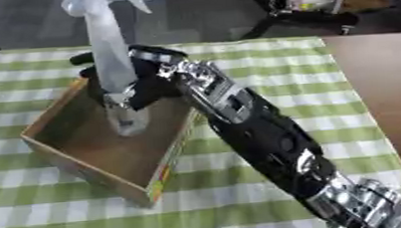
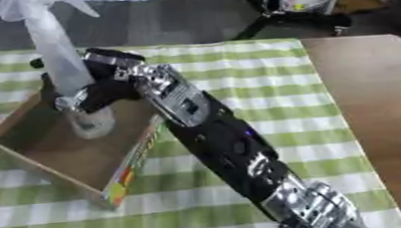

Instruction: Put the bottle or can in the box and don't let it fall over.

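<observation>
A tall pale spray bottle (image 1: 109,56) with a white trigger head is held tilted over the open cardboard box (image 1: 63,152), its clear base (image 1: 127,121) above the box floor. My right hand (image 1: 141,77) reaches in from the lower right along a black and silver arm. Its fingers are curled round the bottle's lower body. My left hand shows in neither view.
The box sits on a green and white checked cloth (image 1: 262,62). A bare brown tabletop (image 1: 381,85) lies to the right. Black chair legs (image 1: 294,15) and the floor show beyond the far edge.
</observation>
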